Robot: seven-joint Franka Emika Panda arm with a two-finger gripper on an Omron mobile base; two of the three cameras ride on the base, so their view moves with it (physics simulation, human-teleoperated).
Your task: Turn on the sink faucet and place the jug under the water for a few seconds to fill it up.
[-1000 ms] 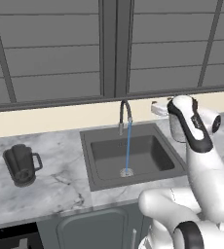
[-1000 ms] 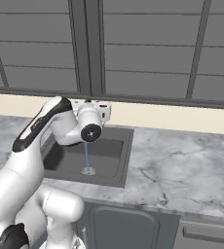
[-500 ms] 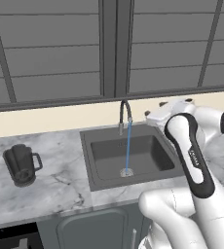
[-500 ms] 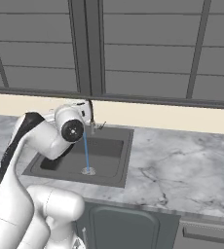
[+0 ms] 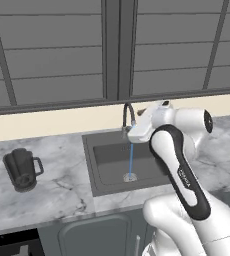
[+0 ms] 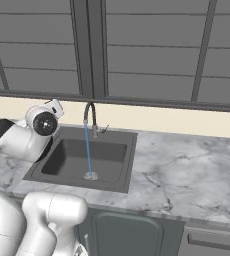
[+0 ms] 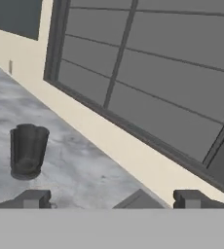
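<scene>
Now, left to right, with the sink as my landmark.
Jug: upright on the counter, well left of the sink, handle toward it.
Water: running from the sink faucet into the sink.
My gripper: fingers spread wide, empty, over the sink's back edge, facing left toward the jug.

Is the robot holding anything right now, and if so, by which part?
Nothing is held. The gripper is open with empty fingers, and the jug stands apart on the counter, left of the sink.
</scene>
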